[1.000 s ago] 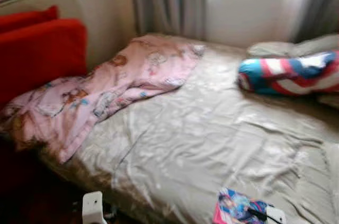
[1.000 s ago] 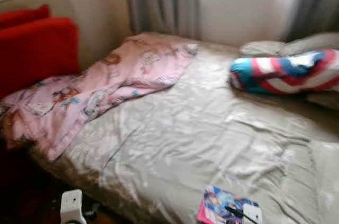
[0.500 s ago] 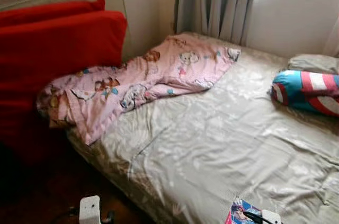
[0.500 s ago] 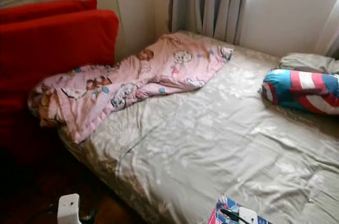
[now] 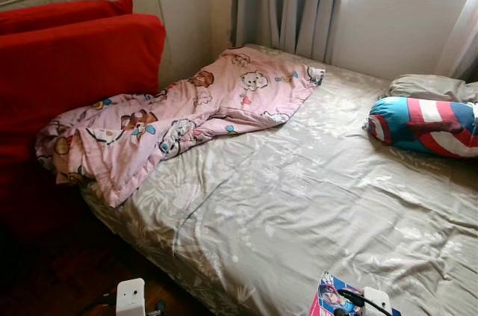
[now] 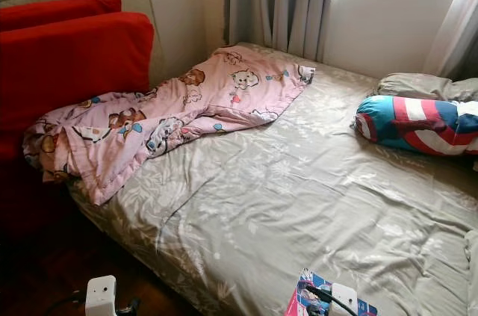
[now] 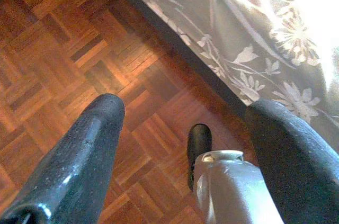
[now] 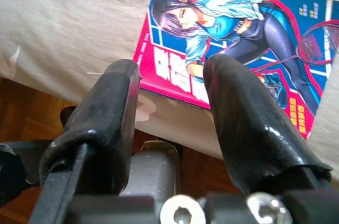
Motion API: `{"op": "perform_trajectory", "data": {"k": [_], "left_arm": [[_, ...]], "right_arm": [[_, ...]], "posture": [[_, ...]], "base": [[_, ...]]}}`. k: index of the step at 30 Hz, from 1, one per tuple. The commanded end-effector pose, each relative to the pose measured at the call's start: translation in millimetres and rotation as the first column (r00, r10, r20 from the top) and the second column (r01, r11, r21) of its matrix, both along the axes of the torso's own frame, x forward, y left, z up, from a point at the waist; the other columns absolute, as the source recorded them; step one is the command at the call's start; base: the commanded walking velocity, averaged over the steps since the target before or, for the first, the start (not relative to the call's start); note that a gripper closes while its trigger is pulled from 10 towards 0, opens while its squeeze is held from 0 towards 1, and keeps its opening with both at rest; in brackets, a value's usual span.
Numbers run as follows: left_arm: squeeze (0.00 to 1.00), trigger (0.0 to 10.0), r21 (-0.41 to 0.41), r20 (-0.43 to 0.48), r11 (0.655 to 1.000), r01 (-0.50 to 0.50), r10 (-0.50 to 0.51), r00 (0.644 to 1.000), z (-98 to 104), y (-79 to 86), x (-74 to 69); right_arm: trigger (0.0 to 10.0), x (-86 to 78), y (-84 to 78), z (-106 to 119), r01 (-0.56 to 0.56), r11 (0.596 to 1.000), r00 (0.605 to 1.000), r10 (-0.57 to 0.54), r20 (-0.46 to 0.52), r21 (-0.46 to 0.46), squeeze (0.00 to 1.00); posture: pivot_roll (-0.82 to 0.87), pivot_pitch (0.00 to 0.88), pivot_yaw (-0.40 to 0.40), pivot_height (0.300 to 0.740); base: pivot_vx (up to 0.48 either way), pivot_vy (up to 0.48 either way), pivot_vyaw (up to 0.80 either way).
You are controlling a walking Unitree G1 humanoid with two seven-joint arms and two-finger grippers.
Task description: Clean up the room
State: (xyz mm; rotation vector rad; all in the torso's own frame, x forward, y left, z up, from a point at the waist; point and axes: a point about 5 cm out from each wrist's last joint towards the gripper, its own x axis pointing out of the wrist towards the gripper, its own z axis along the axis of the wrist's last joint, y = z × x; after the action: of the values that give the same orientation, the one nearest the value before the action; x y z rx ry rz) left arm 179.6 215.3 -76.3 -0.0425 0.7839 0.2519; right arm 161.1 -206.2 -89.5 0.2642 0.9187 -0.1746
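With its fingers spread and empty, the right pincer hovers over the comic book at the bed edge, so a clumsy grab could push it onto the floor.

Light is gleaming off the reddish-brown wooden parquet floor; the grey floral cloth bedsheet is lying matt and creased, the glossy paper comic book shining.
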Motion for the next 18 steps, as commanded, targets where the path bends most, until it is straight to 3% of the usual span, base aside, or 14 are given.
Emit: {"op": "perform_trajectory", "data": {"k": [1, 11, 18], "left_arm": [[0.00, 10.0, 0.006, -0.028, 1.000, 0.000, 0.000, 1.000, -2.4, 1.9, -4.5], [0.00, 10.0, 0.010, -0.042, 1.000, 0.005, -0.005, 0.999, -2.7, 5.9, -6.2], [0.00, 10.0, 0.012, -0.053, 1.000, 0.004, -0.003, 0.999, -3.9, 6.7, -8.7]], "right_arm": [[10.0, 8.5, 3.4, 2.8, -0.016, 1.000, 1.000, 0.016, 0.010, -0.010, 0.00], [10.0, 15.4, 9.5, 4.5, -0.002, 1.000, 1.000, 0.002, 0.017, -0.003, 0.00], [10.0, 14.5, 9.5, 3.9, 0.019, 1.000, 1.000, -0.019, 0.010, 0.009, 0.00]], "posture": [[-0.03, 0.000, -0.024, 0.740], [-0.04, 0.000, -0.021, 0.740], [-0.03, 0.000, -0.025, 0.740]], "base": [[0.000, 0.000, 0.80], [0.000, 0.000, 0.80], [0.000, 0.000, 0.14]]}}
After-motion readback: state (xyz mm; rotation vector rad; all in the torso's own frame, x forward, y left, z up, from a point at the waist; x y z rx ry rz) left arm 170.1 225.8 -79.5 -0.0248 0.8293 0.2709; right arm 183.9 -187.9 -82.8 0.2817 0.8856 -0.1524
